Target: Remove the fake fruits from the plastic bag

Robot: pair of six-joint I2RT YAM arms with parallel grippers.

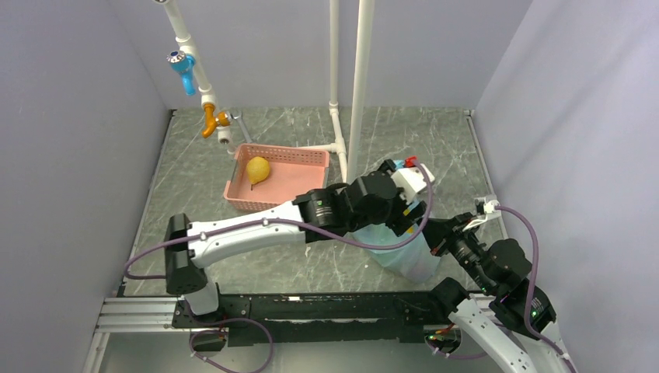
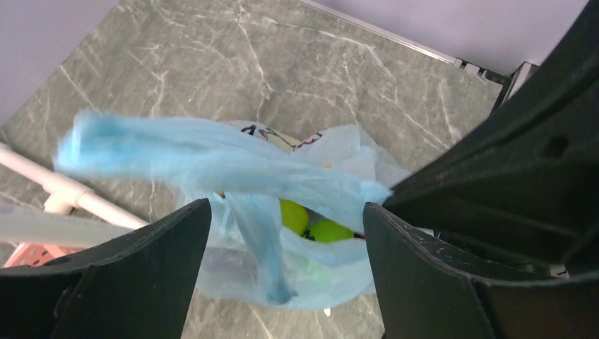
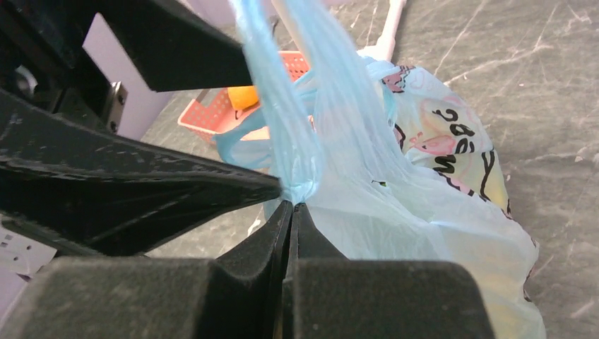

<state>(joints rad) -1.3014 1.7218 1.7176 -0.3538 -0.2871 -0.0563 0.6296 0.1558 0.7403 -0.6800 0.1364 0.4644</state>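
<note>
Seen from overhead, the light-blue plastic bag (image 1: 406,259) stands on the grey marbled table (image 1: 202,171) at lower right of centre, largely hidden beneath the two arms that meet above it. Only this view takes in the whole pink basket (image 1: 284,148) left of centre frame, with the yellow pear (image 1: 258,169) lying in it beside the white pipe frame (image 1: 361,85). From up here it cannot be told whether either arm's fingers are apart or together.

The wrist cameras settle it. The left gripper (image 2: 284,212) hangs over the bag's mouth with its fingers wide apart, gripping nothing. A twisted blue handle crosses the upper frame and a strand of plastic drops between the fingers. This view alone looks down into the bag, where two yellow-green fruits (image 2: 311,222) sit touching at frame centre.

The right gripper (image 3: 293,205), at lower centre of its own frame, is pressed together on a gathered pinch of the bag's plastic, which rises from the pinch to the top edge. This camera shows the bag's side: thin, crinkled and translucent, with black lettering and pink shapes at right of frame. The basket and pear appear at upper left behind it.
</note>
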